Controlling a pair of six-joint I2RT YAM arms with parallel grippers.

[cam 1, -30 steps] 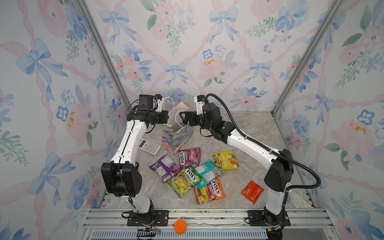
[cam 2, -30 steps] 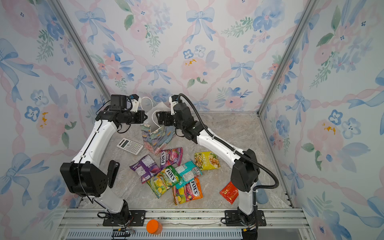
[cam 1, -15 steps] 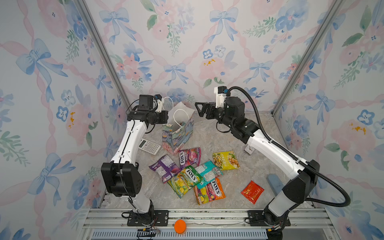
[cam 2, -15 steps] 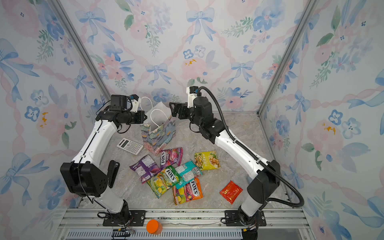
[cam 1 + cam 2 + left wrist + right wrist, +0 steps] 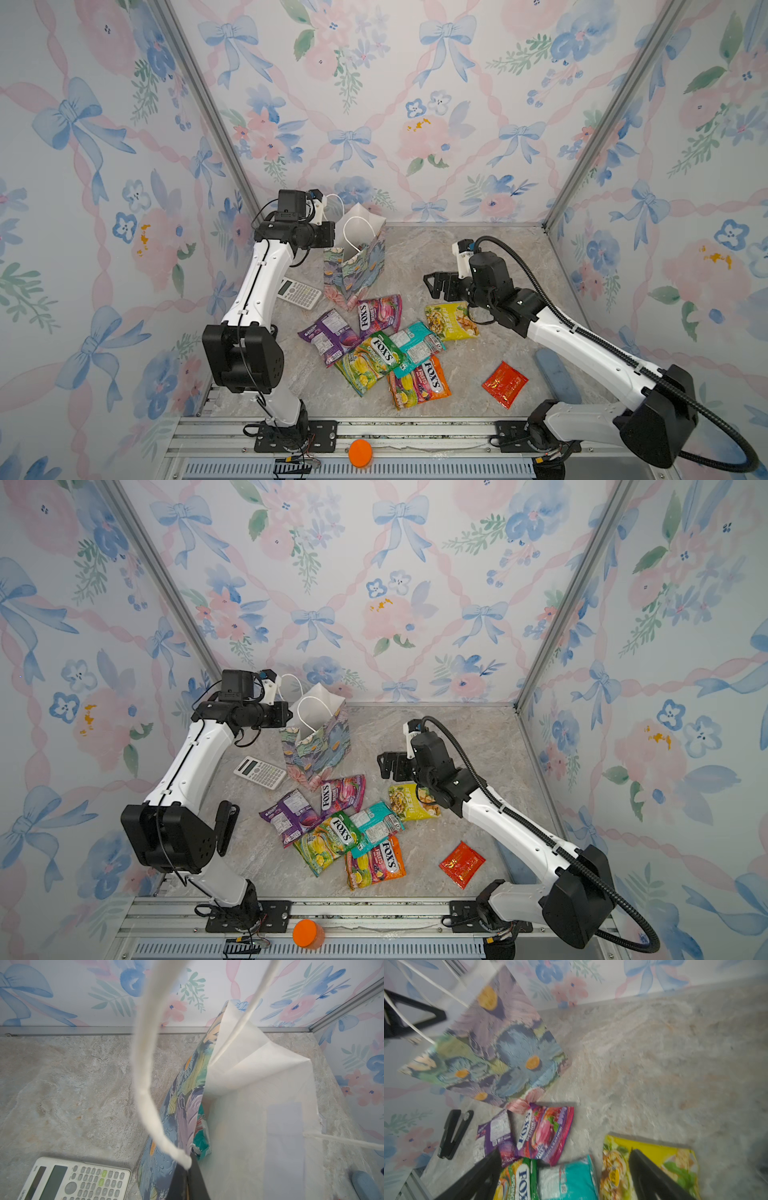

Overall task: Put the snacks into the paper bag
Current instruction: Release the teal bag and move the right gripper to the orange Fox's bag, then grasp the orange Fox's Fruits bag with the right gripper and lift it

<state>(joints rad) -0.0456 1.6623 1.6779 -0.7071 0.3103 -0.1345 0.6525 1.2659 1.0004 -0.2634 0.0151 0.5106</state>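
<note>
Blue and pink painted flowers cover the paper bag (image 5: 357, 270), which stands upright toward the back of the marble table (image 5: 415, 257), left of centre, its white-lined mouth open. In the left wrist view a scrap of a teal packet (image 5: 202, 1140) shows inside it, against the printed wall. The left gripper (image 5: 330, 246) is pinched closed on the bag's rim, beside the root of one white cord handle (image 5: 143, 1068).

The other snacks lie in front of the bag in a loose overlapping heap. A pink packet (image 5: 379, 313) has its top at the bag's foot, with a purple packet (image 5: 328, 336) beside it. Then come a green-yellow packet (image 5: 372, 361), a second teal packet (image 5: 415, 345) and an orange packet (image 5: 419, 380). A yellow packet (image 5: 451, 322) lies at the heap's right edge, and a red sachet (image 5: 505, 383) sits well apart to the right.

The right gripper (image 5: 430, 284) hangs above the table between the bag and the yellow packet, jaws spread wide and empty. A calculator (image 5: 299, 293) lies left of the bag, under the left arm.
</note>
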